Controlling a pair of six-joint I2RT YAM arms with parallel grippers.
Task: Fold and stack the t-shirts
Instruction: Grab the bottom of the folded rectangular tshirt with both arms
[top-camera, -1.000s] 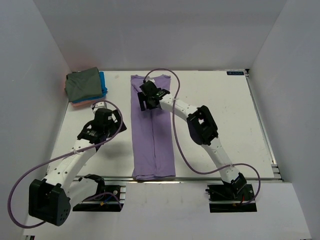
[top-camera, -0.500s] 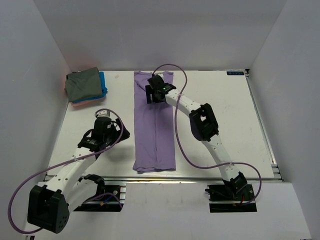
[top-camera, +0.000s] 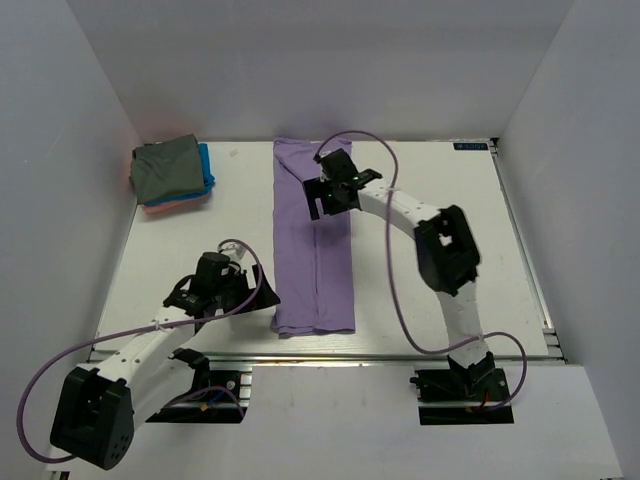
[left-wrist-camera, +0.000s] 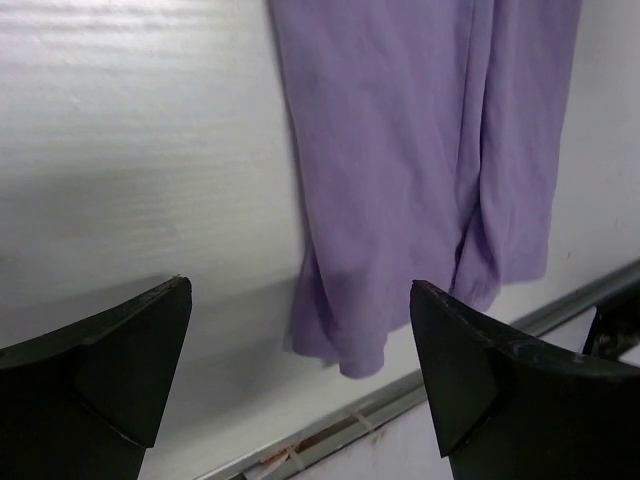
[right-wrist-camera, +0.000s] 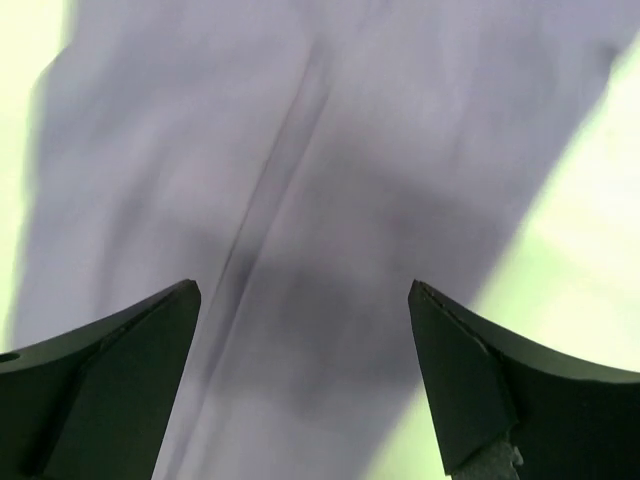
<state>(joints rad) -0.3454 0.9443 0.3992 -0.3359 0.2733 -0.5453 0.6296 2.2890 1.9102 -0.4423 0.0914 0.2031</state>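
The lavender-purple t-shirt (top-camera: 313, 250) lies folded into a long narrow strip running from the table's back to its front edge. My right gripper (top-camera: 333, 195) hovers open over the strip's far part; the right wrist view shows blurred purple cloth (right-wrist-camera: 300, 150) between the spread fingers, and my right gripper (right-wrist-camera: 303, 288) holds nothing. My left gripper (top-camera: 250, 290) is open just left of the strip's near end. The left wrist view shows that end's bunched hem (left-wrist-camera: 400, 200) ahead of my left gripper (left-wrist-camera: 300, 288). Folded olive-grey (top-camera: 165, 168), bright blue (top-camera: 206, 165) and salmon-pink (top-camera: 170, 206) shirts are stacked at the back left.
A metal rail (top-camera: 400, 355) runs along the table's near edge, also seen in the left wrist view (left-wrist-camera: 400, 400). White walls enclose the left, back and right. Purple cables loop from both arms above the table.
The purple strip has slid away from the front edge and slightly right. My right gripper moved right over its far part. My left gripper drew back toward the strip's near left corner.
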